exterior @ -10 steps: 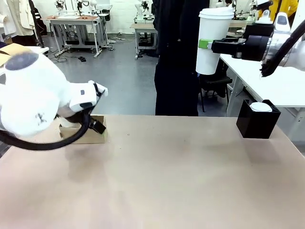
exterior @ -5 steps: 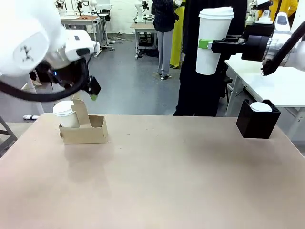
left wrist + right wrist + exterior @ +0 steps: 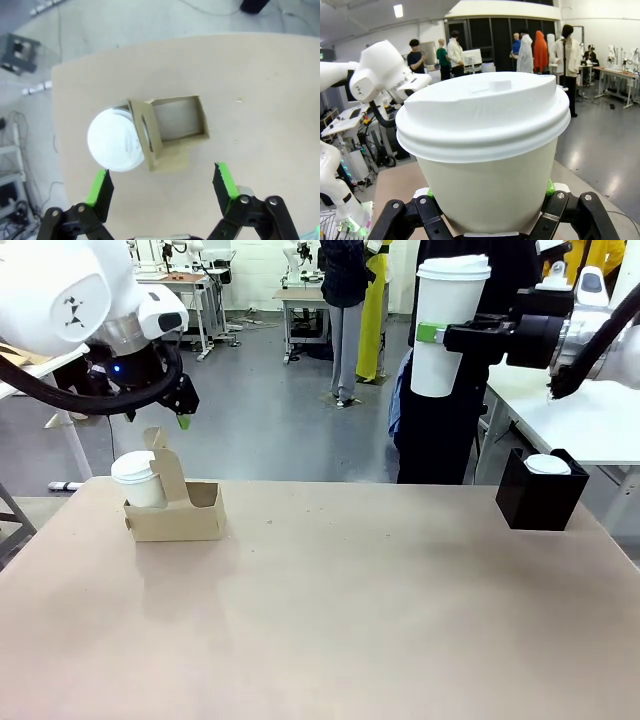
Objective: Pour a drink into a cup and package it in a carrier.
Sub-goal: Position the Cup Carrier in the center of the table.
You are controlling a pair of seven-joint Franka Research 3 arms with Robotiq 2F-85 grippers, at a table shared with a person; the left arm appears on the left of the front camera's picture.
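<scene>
The brown carrier [image 3: 190, 515] stands at the table's far left, with a white-lidded cup [image 3: 134, 478] in its left pocket and the right pocket empty. My left gripper [image 3: 178, 406] hangs open above it, clear of the handle panel. In the left wrist view the carrier [image 3: 177, 125] and the cup lid [image 3: 116, 142] lie below my open left gripper [image 3: 162, 180]. My right gripper [image 3: 436, 335] is shut on a second tall white lidded cup [image 3: 447, 325], held upright and high at the far right. That cup [image 3: 485, 145] sits in the right gripper [image 3: 488, 192]. The jar of drink is out of view.
A black box [image 3: 540, 498] with a white lid [image 3: 547, 464] on it stands at the table's far right. A person [image 3: 440, 410] in dark clothes stands beyond the far edge. A white table [image 3: 590, 415] lies behind on the right.
My left arm has risen up and away from the carrier, leaving a lidded cup in its left pocket. The person has shifted to the right. The right arm has held still.
</scene>
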